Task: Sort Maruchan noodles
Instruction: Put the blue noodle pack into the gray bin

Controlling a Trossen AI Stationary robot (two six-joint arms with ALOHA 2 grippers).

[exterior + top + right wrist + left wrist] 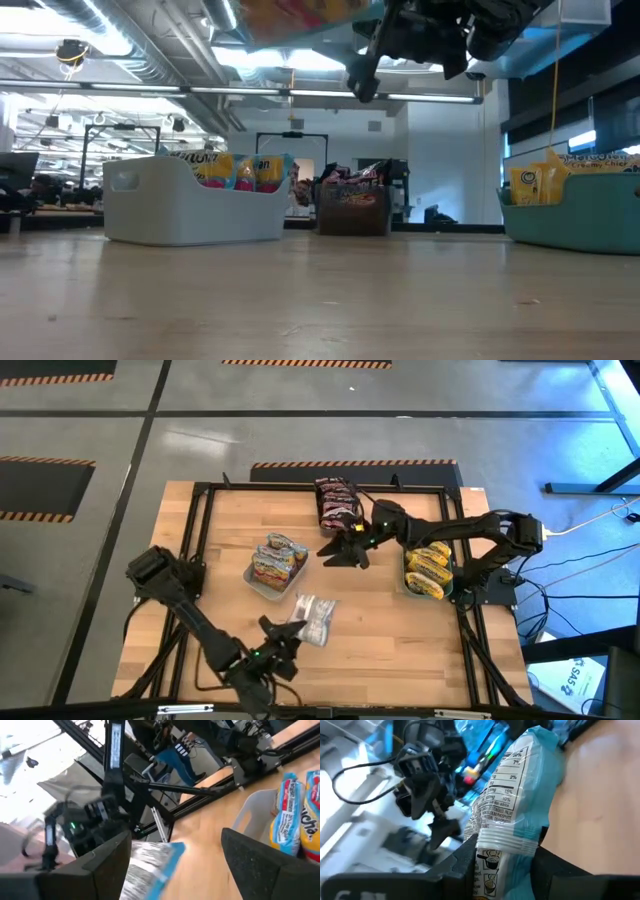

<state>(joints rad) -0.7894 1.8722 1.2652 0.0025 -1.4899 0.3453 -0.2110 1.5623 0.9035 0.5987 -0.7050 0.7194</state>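
My left gripper (290,632), near the table's front edge, is shut on a silver-white noodle packet (315,618) (520,785) that sticks out ahead of the fingers. My right gripper (340,552) hangs open with nothing between its fingers, over the table's middle, between the grey bin (252,582) and the dark bin (322,526). The grey bin holds yellow-and-pink packets (278,558). In the dark bin lie dark red packets (336,500). Yellow packets (430,568) fill the green dish (408,586) at the right. My left gripper pinches the silver-white packet between its two fingers at the crimped seam that runs across its back. The fingers (465,865) come at it about level, from the near left. The packet sticks out beyond them, its printed back toward the wrist camera, lifted clear of the table.
A black frame (300,488) runs round the wooden table (400,650). In the low view the grey bin (190,205), the dark bin (352,210) and the green dish (575,225) stand in a row across the far half. Bare wood lies along the near right.
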